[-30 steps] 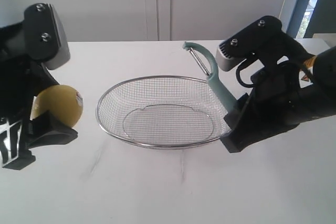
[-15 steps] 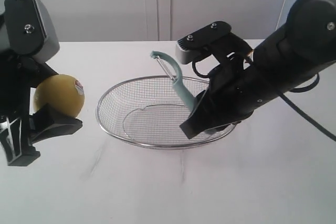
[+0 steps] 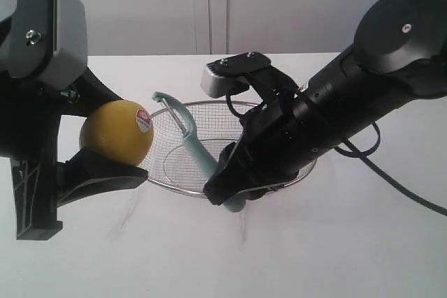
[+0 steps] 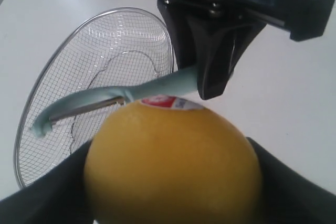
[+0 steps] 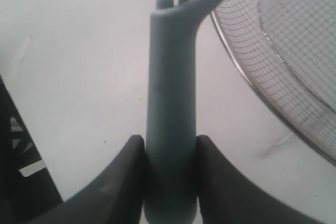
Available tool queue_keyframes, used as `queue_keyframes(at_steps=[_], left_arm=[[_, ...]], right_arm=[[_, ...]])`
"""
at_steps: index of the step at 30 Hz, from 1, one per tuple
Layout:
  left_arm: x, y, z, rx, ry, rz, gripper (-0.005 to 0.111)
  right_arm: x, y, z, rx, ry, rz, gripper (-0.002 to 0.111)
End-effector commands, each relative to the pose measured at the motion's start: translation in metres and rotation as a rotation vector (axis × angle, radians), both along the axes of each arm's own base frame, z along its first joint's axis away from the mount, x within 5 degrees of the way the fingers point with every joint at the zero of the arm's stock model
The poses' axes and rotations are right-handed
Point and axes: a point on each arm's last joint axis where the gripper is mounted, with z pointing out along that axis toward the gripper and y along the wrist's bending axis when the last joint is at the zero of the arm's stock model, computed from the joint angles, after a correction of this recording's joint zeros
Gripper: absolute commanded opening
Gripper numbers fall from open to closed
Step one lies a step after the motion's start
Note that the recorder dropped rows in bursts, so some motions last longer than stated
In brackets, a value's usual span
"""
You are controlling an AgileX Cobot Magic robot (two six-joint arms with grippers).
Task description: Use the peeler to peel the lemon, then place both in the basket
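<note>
My left gripper [image 3: 98,155] is shut on the yellow lemon [image 3: 116,132], held above the table at the left, red-and-white sticker [image 3: 143,119] facing the basket. In the left wrist view the lemon [image 4: 173,163] fills the jaws. My right gripper [image 3: 227,190] is shut on the handle of the pale teal peeler [image 3: 195,151], reaching across the wire-mesh basket [image 3: 181,158]. The peeler's loop head and blade [image 3: 171,106] stand right beside the lemon's sticker side. In the right wrist view the handle [image 5: 170,129] is pinched between both black fingers [image 5: 118,182].
The silver basket [image 4: 105,51] rests on the white table [image 3: 314,242], partly hidden behind the right arm [image 3: 349,109]. A white wall with cabinet seams runs along the back. The left arm's body [image 3: 35,102] stands at the table's left edge.
The right arm swept left across the basket, carrying the peeler toward the lemon. The left gripper lifted the lemon up and to the right, so peeler head and lemon are now close together.
</note>
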Motion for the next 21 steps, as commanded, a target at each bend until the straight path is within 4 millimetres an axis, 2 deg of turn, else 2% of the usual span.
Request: queue_keyframes(at_steps=[1,7,14,21], left_arm=[[-0.004,-0.001,0.001,-0.022,0.018,-0.016,0.000],[-0.002,0.000,-0.005,-0.021,0.016,0.004,0.000],[0.008,0.002,-0.019,-0.060,-0.041,0.115,0.000],[0.013,0.004,-0.022,-0.086,-0.076,0.177,0.000]], right_arm=[[-0.003,0.010,0.000,0.039,0.007,0.048,0.000],[-0.004,0.012,0.001,0.063,0.025,0.038,0.000],[-0.005,0.014,0.004,0.102,0.061,0.010,0.000],[-0.002,0.014,0.004,0.110,0.050,-0.036,0.000]])
